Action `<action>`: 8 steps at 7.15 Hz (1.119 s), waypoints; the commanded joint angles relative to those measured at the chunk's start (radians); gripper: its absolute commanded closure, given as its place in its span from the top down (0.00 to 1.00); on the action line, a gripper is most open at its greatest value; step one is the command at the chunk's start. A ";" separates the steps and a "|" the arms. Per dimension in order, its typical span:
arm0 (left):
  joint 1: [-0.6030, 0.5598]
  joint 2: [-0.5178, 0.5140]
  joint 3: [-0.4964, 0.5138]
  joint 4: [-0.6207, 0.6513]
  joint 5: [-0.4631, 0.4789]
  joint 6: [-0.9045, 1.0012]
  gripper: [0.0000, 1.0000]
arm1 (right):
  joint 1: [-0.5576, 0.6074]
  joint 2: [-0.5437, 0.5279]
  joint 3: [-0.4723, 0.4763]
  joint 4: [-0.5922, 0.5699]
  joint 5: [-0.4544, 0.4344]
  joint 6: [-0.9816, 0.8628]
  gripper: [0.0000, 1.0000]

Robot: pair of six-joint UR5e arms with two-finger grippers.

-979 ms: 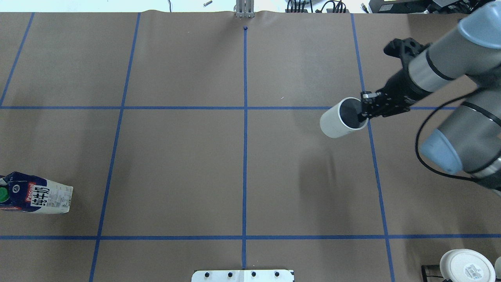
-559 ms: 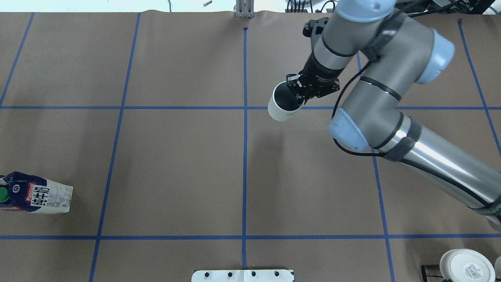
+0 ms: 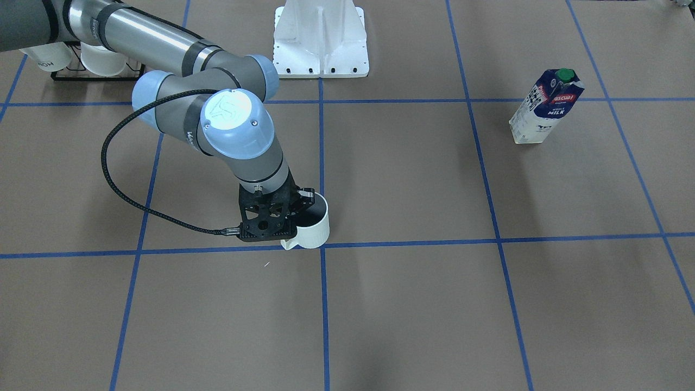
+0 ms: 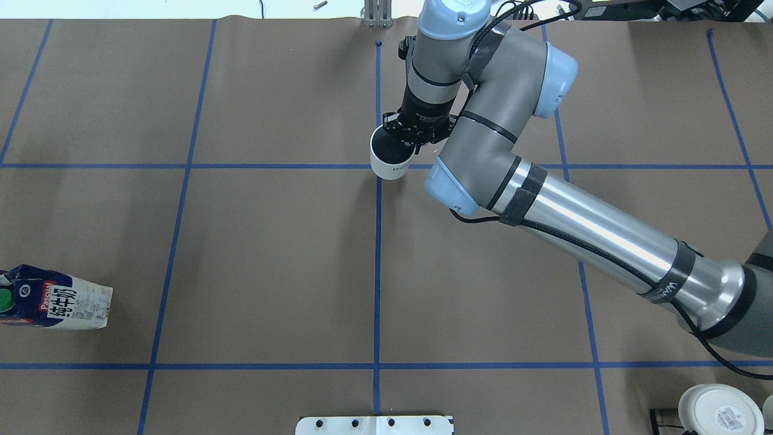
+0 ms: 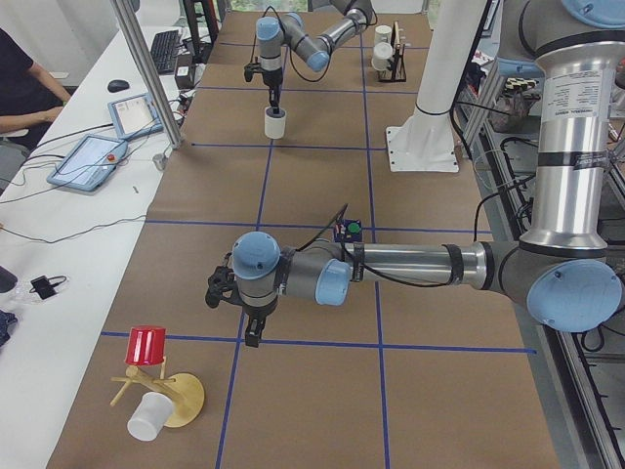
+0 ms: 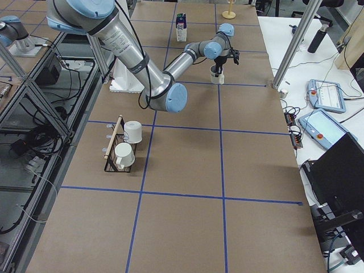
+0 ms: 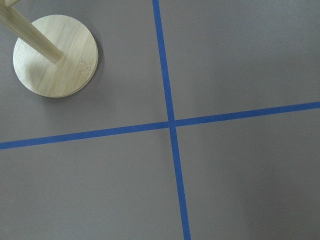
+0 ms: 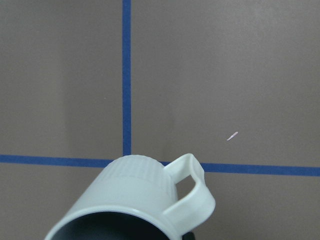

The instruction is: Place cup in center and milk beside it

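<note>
White plastic rim is what the right gripper (image 3: 286,216) clamps: its jaws are closed narrow on the wall of the cup (image 3: 312,227), apparently one finger inside the dark interior and one outside. The cup hangs upright below the wrist, with its squarish handle turned away from the robot's base.

Position of the cup: directly at the center (image 8: 126,151), the crossing of blue tape lines. In the front-facing view its base overlaps the crossing; the wrist view shows the crossing just past the cup's body. Whether the base already bears on the brown paper cannot be confirmed — the gap, if any, is too small to resolve in these views.

Status of the task:
- Cup transport: judged essentially complete. Remaining: seat the cup, open the jaws, withdraw upward clear of the rim.
- Milk placement: not started. The milk (image 3: 545,106) stands upright, well apart from the center, on the robot's left side of the table, with nothing touching it.

The left gripper (image 5: 250,327) shows only in the side view, hovering near the far-left end of the table beside a wooden stand (image 5: 174,396) — its jaw state cannot be told. Judged from position, this arm is the nearer one for fetching the milk.
</note>
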 commanded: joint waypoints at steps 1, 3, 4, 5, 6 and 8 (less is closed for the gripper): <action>0.000 0.000 0.003 0.002 0.000 0.001 0.99 | -0.007 0.006 -0.042 0.022 -0.018 0.000 0.00; 0.000 0.000 0.003 0.002 0.000 0.001 0.99 | -0.012 0.006 -0.067 0.023 -0.021 0.000 0.27; 0.000 0.000 0.001 0.002 0.000 0.000 0.99 | -0.027 0.003 -0.067 0.058 -0.035 0.006 0.99; 0.000 -0.002 -0.009 0.000 0.000 0.000 0.99 | -0.027 0.003 -0.065 0.084 -0.042 0.032 1.00; 0.000 -0.005 -0.014 -0.014 -0.002 0.006 0.99 | -0.021 0.006 -0.054 0.095 -0.042 0.043 1.00; 0.005 -0.020 -0.015 -0.032 -0.006 -0.132 0.99 | 0.029 -0.004 0.023 0.086 -0.021 0.026 1.00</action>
